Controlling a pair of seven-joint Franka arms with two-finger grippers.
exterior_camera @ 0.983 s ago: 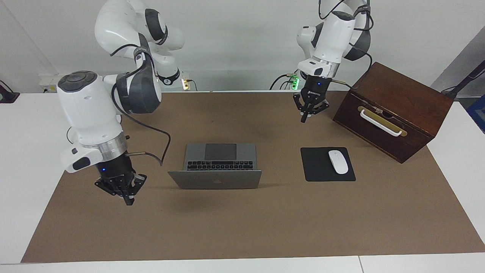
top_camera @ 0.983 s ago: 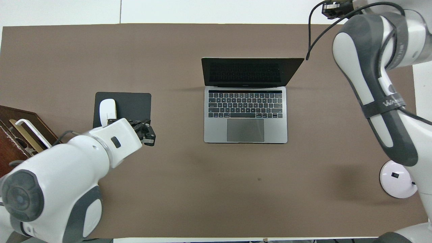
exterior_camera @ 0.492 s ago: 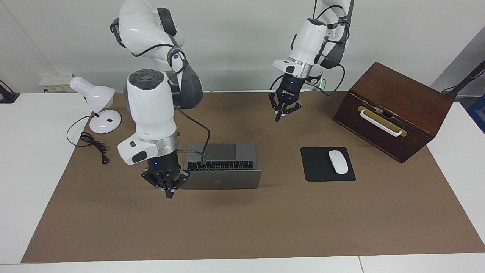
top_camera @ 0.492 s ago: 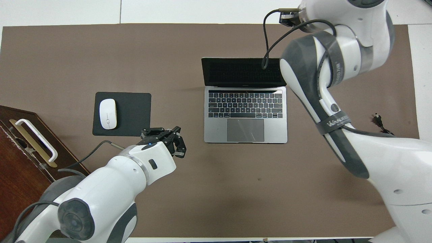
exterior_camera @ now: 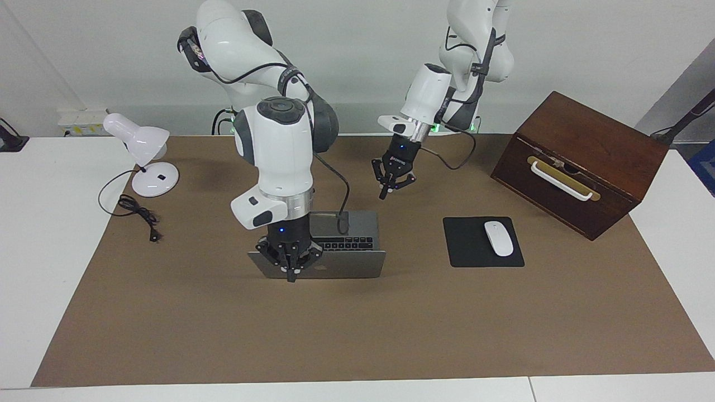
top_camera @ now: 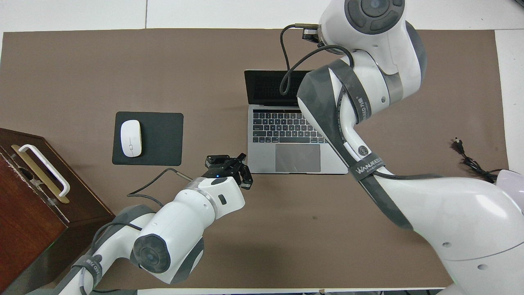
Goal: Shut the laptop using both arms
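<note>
Brown mat covers the table; the open laptop [exterior_camera: 324,245] sits mid-mat. Right gripper [exterior_camera: 289,272], fingers pinched together, hangs at its lid's outer face, seemingly to push; left gripper [exterior_camera: 388,190], likewise pinched, hovers at the base's front-left corner

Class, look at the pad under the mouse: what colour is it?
Plain black. The mousepad beneath the white mouse shows best in the overhead view.

The right arm [exterior_camera: 276,151] reaches out, wrist slightly tilted, its tool [exterior_camera: 290,274] shut and pointing mostly down. The left arm [exterior_camera: 447,67] angles down, its tool [exterior_camera: 384,195] shut and tilted.
</note>
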